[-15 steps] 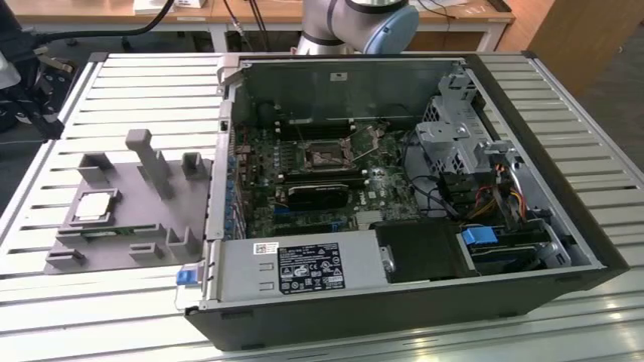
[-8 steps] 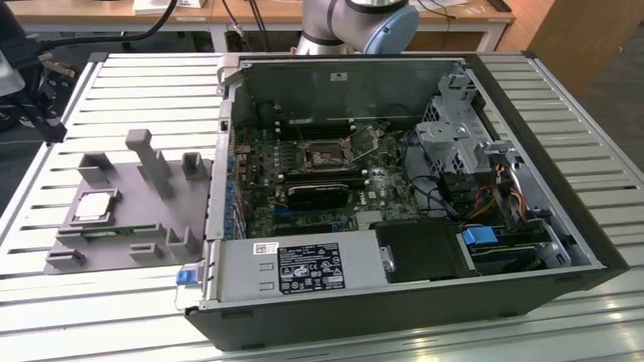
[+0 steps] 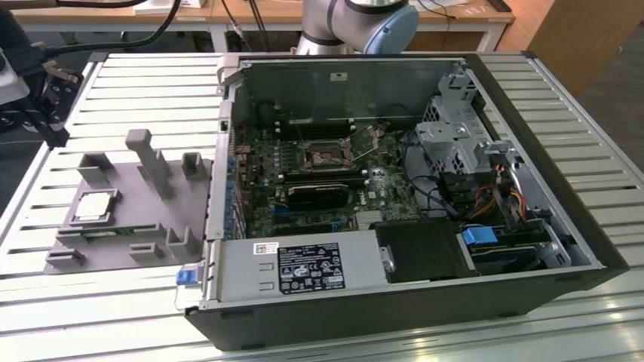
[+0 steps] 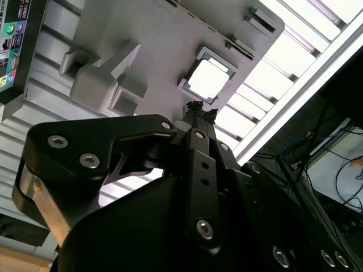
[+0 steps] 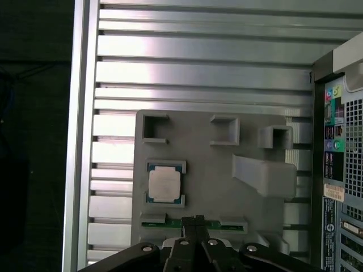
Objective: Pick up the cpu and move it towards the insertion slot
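My gripper (image 5: pixel 196 220), fingers squeezed shut on nothing, hangs near the cpu (image 5: pixel 164 185) lying by the grey holder's (image 5: pixel 227 187) edge; I should open wide, then pinch its sides gently.

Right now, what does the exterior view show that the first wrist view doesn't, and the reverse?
Exterior view: the square metal-framed insertion slot inside the open black computer case. First wrist view: the black gripper, shut and empty, with its tips by the tray's edge. Both: the silvery square cpu lying in a recess of the grey moulded tray.
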Controlling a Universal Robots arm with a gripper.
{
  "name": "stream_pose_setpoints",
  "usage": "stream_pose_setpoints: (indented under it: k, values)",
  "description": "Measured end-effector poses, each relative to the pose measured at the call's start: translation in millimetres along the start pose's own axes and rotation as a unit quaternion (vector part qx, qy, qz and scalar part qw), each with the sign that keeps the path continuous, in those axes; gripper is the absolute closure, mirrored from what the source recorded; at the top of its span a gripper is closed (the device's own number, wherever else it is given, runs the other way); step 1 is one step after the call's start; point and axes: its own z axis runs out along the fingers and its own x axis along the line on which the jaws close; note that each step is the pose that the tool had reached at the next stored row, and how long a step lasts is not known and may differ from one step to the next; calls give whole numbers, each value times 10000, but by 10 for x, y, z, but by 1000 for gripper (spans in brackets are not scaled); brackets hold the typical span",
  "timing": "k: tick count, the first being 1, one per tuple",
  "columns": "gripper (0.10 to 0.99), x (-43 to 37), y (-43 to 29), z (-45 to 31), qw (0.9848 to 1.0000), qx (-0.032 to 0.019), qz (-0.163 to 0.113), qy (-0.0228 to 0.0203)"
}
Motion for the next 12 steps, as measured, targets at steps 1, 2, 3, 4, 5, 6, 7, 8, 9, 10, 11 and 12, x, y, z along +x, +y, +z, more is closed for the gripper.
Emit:
stream_pose_setpoints:
  k: [1, 2, 3, 4, 5, 6, 7, 8, 9, 10, 11, 12]
  values:
    - [984, 1, 0, 11, 10000, 5, 0, 0]
    - [984, 1, 0, 20, 10000, 10, 0, 0]
    - [984, 2, -1, 29, 10000, 14, 0, 0]
    - [984, 3, -1, 39, 10000, 17, 0, 0]
    - [984, 5, -1, 48, 10000, 19, 0, -1]
    - [984, 7, -2, 57, 10000, 20, 0, -1]
    - [984, 9, -2, 66, 10000, 20, 0, -3]
    - [984, 11, -2, 75, 10000, 20, 0, -4]
    - [984, 12, -3, 84, 10000, 20, 0, -5]
    - [984, 14, -3, 95, 10000, 21, 0, -6]
    - [984, 16, -3, 105, 10000, 21, 0, -7]
    - [984, 17, -4, 114, 10000, 22, 0, -8]
